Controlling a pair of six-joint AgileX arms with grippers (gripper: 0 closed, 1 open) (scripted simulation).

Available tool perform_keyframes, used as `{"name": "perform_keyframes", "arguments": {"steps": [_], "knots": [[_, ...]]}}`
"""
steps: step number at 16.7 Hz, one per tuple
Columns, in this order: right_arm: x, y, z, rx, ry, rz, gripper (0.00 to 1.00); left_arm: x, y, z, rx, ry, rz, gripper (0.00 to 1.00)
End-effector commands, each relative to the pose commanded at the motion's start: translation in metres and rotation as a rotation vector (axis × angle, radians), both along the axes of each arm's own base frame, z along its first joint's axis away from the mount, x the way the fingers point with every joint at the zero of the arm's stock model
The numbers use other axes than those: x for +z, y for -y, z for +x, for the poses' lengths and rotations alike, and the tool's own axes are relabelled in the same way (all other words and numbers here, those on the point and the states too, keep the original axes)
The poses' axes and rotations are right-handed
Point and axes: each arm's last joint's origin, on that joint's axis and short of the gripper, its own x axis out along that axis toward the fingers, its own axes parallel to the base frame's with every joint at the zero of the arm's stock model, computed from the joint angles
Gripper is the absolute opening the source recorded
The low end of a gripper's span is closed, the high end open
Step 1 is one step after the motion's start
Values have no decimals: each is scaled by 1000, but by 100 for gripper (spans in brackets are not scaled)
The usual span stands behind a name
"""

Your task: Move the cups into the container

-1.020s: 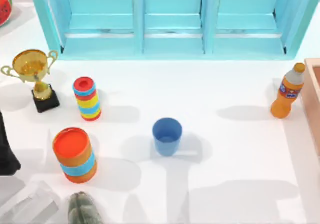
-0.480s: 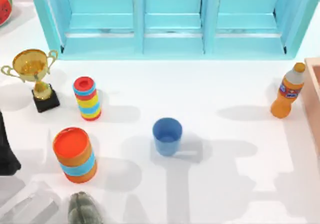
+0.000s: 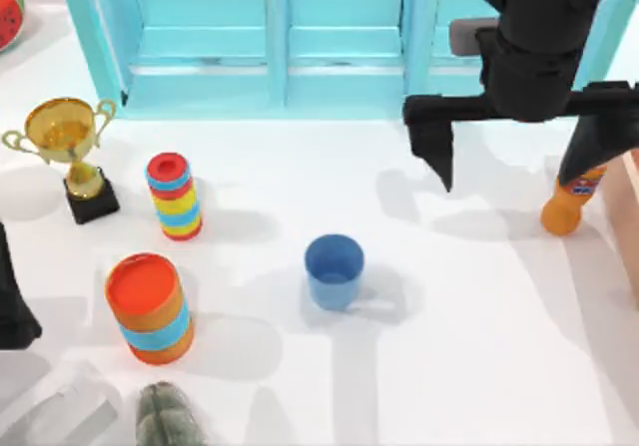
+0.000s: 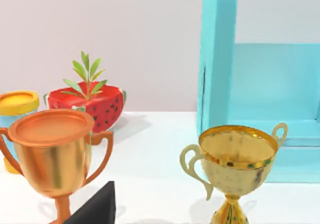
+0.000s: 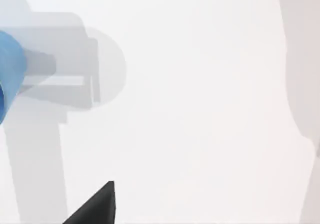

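Note:
The blue cup (image 3: 333,269) stands upright and alone near the table's middle; its edge also shows in the right wrist view (image 5: 7,78). My right gripper (image 3: 507,182) hangs open above the table, behind and to the right of the cup, with its two dark fingers spread wide and nothing between them. A strip of the pale tan container (image 3: 626,207) shows at the table's right edge, partly behind that gripper's finger. My left arm (image 3: 12,301) sits parked at the left edge.
A turquoise cabinet (image 3: 339,37) spans the back. An orange bottle (image 3: 567,207) stands by the container. At the left are a gold trophy (image 3: 70,152), two striped cylinders with red tops (image 3: 175,195) (image 3: 148,306), and a watermelon ornament (image 4: 95,103).
My right arm has swung into the top view at the back right, over the bottle and the cabinet front. Before, only its shadow crossed the table. The cup has not moved.

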Motion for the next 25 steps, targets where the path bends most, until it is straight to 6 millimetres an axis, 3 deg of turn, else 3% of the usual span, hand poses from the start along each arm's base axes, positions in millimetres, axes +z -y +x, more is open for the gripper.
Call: {"name": "perform_keyframes", "arguments": {"steps": [3,6,13,16,21,25], "knots": [[-21,-69,-12,-8,10,12,100,0,0,0,0,0,0,100],[-30,-100,-17,-25,28,33,100,0,0,0,0,0,0,100],[-35,-101,-15,-32,31,37,100,0,0,0,0,0,0,100],[-60,-103,-13,-32,32,37,100,0,0,0,0,0,0,100],[-118,-103,-14,-32,35,41,100,0,0,0,0,0,0,100],[-131,-102,-16,-32,32,38,100,0,0,0,0,0,0,100]]}}
